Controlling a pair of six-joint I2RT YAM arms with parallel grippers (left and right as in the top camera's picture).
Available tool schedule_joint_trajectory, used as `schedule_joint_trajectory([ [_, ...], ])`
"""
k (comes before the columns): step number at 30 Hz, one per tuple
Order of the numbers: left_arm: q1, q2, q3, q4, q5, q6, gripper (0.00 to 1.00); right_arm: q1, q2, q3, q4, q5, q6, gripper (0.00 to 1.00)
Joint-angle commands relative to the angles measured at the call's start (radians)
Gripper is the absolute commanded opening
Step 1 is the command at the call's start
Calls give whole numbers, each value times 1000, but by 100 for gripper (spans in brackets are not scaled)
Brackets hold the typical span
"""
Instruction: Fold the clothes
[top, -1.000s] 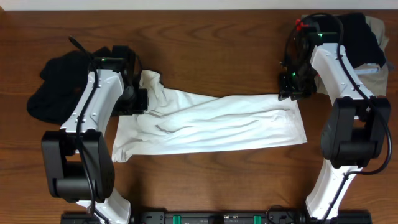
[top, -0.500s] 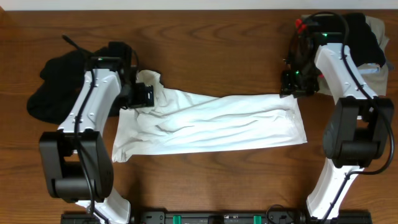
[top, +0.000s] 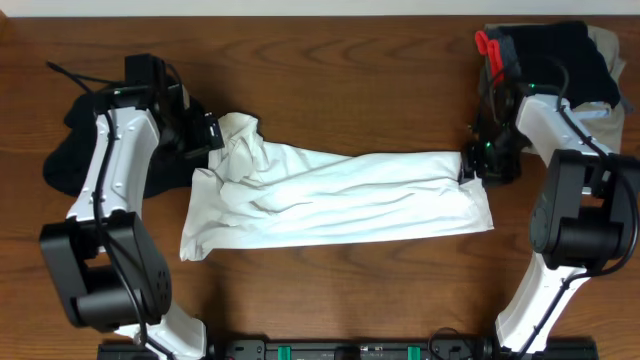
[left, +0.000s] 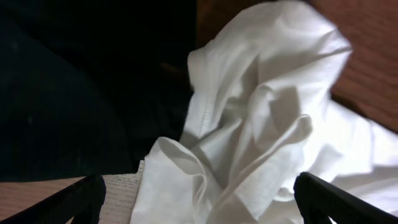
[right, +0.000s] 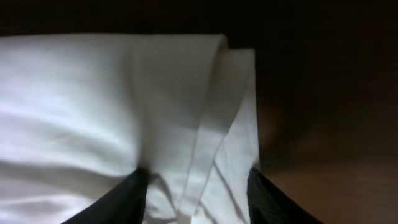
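A white garment (top: 340, 195), folded into a long band, lies across the middle of the table. Its upper-left end is bunched into a loose heap (left: 261, 124). My left gripper (top: 210, 140) hovers at that heap, jaws wide open and holding nothing. In the left wrist view the left gripper (left: 199, 208) has crumpled cloth ahead of it, between its two dark fingertips (left: 68, 199). My right gripper (top: 472, 168) sits at the band's top right corner. Seen from the right wrist, the right gripper (right: 196, 199) stands partly open, its fingers astride the flat folded edge (right: 211, 118).
A black garment (top: 70, 140) lies at the far left beside the left arm and fills the left of the left wrist view (left: 62, 93). At the back right corner is a pile of black (top: 580, 60) and beige (top: 608, 45) clothes with a red item (top: 487, 42).
The left gripper opened, let go of the bunched end and drew back up and left. The right gripper moved down onto the band's right corner, its jaws widening.
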Motion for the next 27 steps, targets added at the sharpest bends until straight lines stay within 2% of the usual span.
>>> schedule_joint_trajectory([
  [1, 2, -100, 35, 13, 23, 3, 98, 3, -21, -40, 31, -7, -1, 53],
  [6, 2, -214, 35, 34, 19, 3, 98, 5, -21, -101, 77, -6, -2, 56],
  [13, 2, -289, 35, 22, -36, 6, 98, 5, -21, -251, 218, -6, 13, 54],
  [16, 3, -289, 35, 10, -38, 6, 98, 3, -21, -283, 262, -15, 21, 45],
  [18, 3, -289, 35, -1, -59, 6, 98, 2, -21, -282, 275, -26, 21, 31],
  [21, 3, -289, 35, -9, -108, 6, 98, -6, -23, -264, 302, -56, 21, 18],
  [27, 3, -289, 35, -12, -125, 6, 98, -43, -27, -184, 272, -124, -4, 3],
])
